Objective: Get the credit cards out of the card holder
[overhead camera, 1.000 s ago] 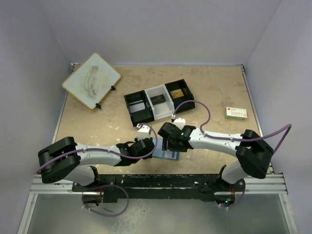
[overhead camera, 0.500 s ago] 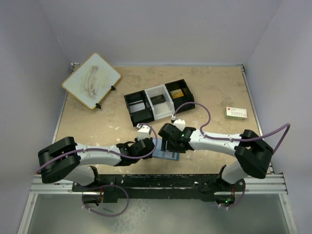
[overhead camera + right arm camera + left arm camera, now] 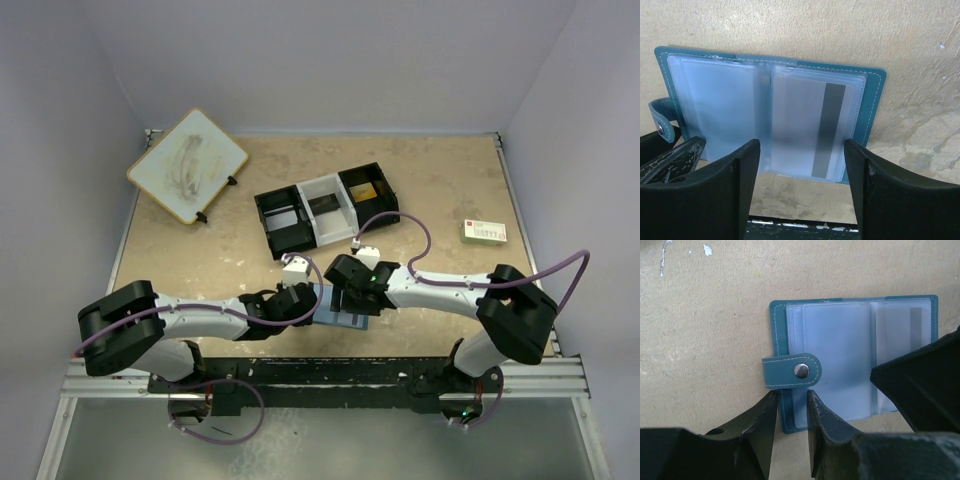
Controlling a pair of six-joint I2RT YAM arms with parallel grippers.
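The blue card holder [image 3: 343, 318] lies open on the table between my two grippers. In the left wrist view its cover [image 3: 850, 365] shows pale clear pockets and a snap tab [image 3: 790, 371] folded inward. My left gripper [image 3: 792, 400] is closed narrowly on the cover's left edge, just below the tab. My right gripper [image 3: 802, 155] is open wide, its jaws straddling the near edge of the holder's right half [image 3: 730, 110]. A card with a dark stripe [image 3: 810, 130] sits inside the right clear pocket. In the top view the left gripper [image 3: 308, 303] and right gripper [image 3: 352, 300] nearly meet.
A black-and-white three-compartment tray [image 3: 325, 205] stands behind the holder. A small white box with green and red print [image 3: 484, 232] lies at the right. A tilted whiteboard [image 3: 188, 165] stands at the back left. The table's front edge [image 3: 350, 350] is just below the holder.
The right arm has shifted very slightly left. The card holder and the left gripper have not visibly moved.
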